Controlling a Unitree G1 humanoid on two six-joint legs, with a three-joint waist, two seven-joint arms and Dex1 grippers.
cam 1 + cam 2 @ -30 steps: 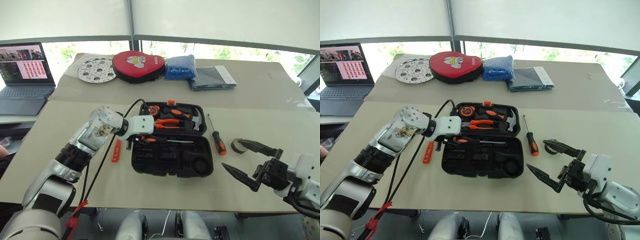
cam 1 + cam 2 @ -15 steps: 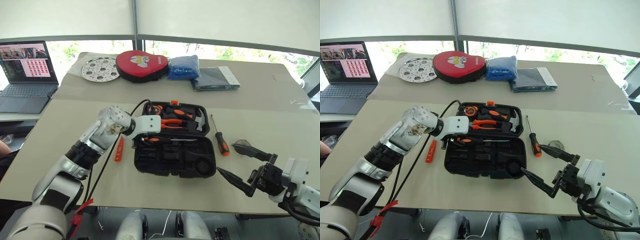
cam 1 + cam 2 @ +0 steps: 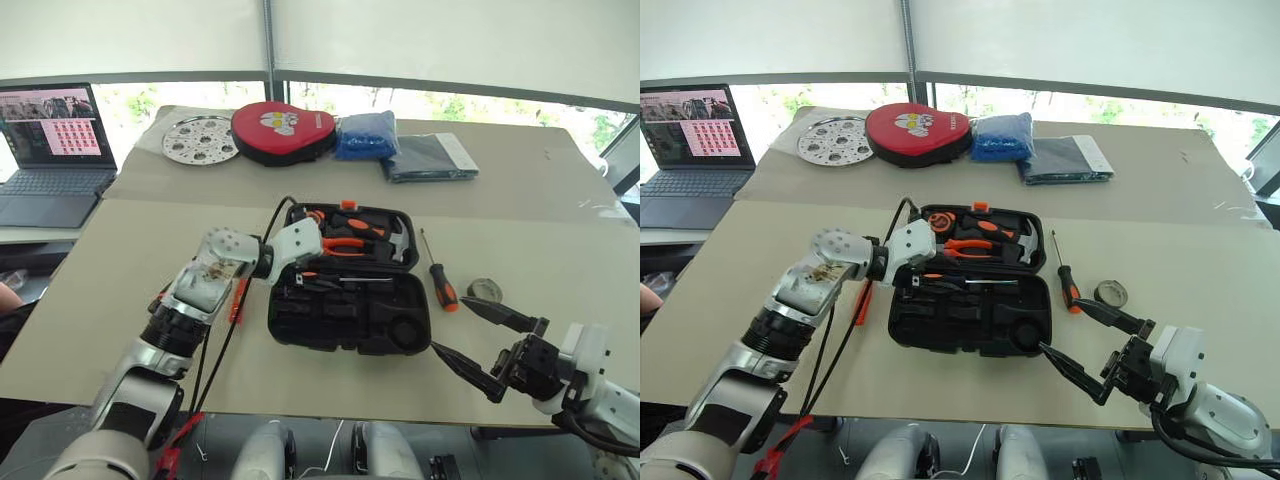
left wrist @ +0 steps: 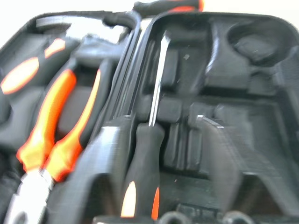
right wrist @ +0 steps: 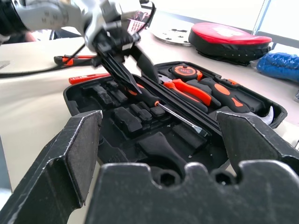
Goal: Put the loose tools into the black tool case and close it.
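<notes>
The black tool case (image 3: 350, 325) lies open at the table's centre. One orange-and-black screwdriver (image 4: 142, 172) rests in its front half. My left gripper (image 3: 295, 275) tips down over that handle, open. One of its fingers (image 4: 100, 172) lies against the handle and the other stands apart. A second screwdriver (image 3: 437, 275) lies on the table right of the case. The grey tape roll (image 3: 485, 290) sits just right of its handle. A slim orange tool (image 3: 238, 298) lies left of the case, partly behind my left arm. My right gripper (image 3: 450, 323) hovers wide open near the case's front right corner.
The lid half holds orange-handled pliers (image 3: 340, 242), a hammer (image 3: 395, 240) and a tape measure (image 3: 312, 215). At the back stand a laptop (image 3: 50, 140), a perforated metal disc (image 3: 200, 139), a red pouch (image 3: 282, 128), a blue bundle (image 3: 365, 135) and a grey folded item (image 3: 430, 157).
My left gripper has rolled and tipped down over the screwdriver in the case, and its arm has swung in. The camera shifted a little; the right gripper stays wide open.
</notes>
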